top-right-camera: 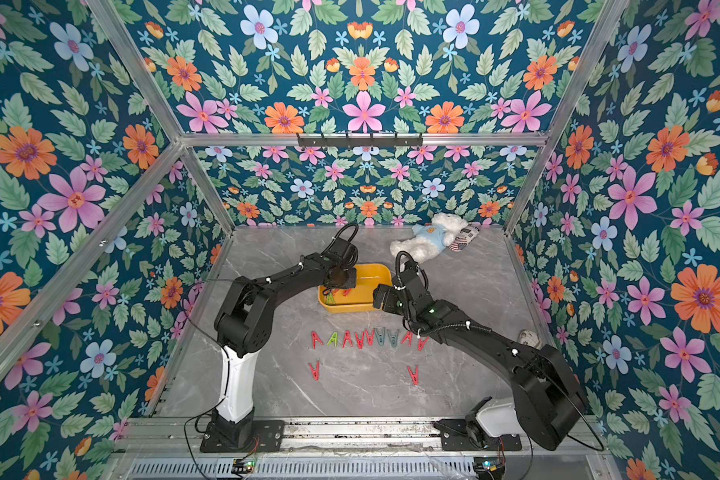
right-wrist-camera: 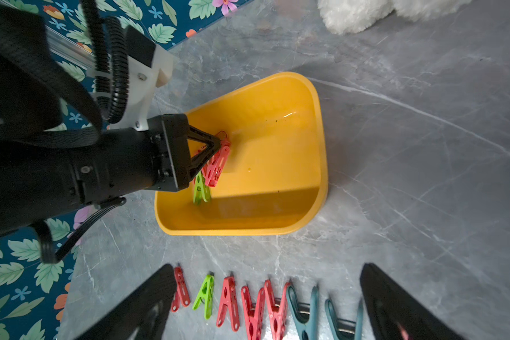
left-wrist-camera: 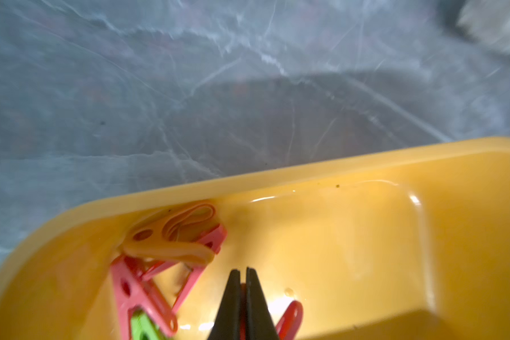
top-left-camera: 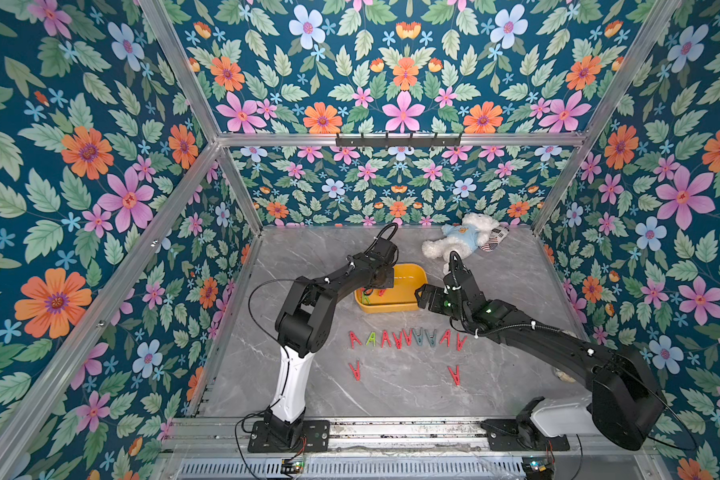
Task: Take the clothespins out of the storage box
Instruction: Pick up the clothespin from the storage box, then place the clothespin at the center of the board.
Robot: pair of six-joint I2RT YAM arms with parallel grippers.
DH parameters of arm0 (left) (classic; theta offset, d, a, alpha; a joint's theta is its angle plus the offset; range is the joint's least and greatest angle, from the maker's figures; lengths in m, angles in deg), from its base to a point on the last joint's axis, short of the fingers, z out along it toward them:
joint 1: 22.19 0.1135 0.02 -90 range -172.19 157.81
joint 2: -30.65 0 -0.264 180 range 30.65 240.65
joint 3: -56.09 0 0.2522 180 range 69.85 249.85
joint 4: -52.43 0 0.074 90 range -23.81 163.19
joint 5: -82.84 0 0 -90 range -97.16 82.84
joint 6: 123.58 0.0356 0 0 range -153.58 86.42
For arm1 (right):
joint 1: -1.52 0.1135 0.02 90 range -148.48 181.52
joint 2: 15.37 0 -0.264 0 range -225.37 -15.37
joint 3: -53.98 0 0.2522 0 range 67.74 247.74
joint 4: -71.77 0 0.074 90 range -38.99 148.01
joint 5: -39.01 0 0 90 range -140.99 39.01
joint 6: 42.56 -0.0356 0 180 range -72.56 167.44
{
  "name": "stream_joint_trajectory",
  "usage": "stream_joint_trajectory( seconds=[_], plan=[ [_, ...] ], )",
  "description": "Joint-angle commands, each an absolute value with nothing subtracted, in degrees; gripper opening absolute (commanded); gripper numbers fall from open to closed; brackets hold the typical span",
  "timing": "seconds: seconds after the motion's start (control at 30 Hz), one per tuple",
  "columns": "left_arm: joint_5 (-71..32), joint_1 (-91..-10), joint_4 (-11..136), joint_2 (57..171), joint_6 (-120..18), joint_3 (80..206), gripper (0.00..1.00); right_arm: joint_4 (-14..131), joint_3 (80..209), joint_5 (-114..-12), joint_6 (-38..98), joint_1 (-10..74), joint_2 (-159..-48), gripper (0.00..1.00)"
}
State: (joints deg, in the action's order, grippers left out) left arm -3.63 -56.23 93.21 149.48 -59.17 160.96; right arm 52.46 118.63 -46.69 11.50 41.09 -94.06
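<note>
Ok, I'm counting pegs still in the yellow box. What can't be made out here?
Clothespins in the storage box, exact count: the left arm covers most in both top views; the left end effector, shut on a red clothespin, overlaps them in the right wrist view; the left wrist view's edge cuts them off.
Row ends: behind the right end effector, right wrist view.
Pale object beside the right arm: too small.
</note>
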Motion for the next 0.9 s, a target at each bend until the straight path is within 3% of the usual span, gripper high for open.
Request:
stream_joint_trajectory(
  seconds=[0.0, 0.4, 0.87],
  plan=[
    [-2.1, -56.7, 94.1, 146.4, -61.9, 159.4, 0.00, 55.2, 118.8, -48.8, 12.7, 41.1, -93.7, 0.99],
    [3.4, -61.4, 94.3, 129.5, -72.8, 143.5, 0.00, 58.6, 119.1, -55.7, 14.7, 41.2, -94.6, 0.99],
    [12.5, -75.4, 95.9, 111.8, -95.1, 122.0, 0.00, 61.6, 116.8, -60.1, 14.8, 41.6, -94.3, 0.99]
  ],
)
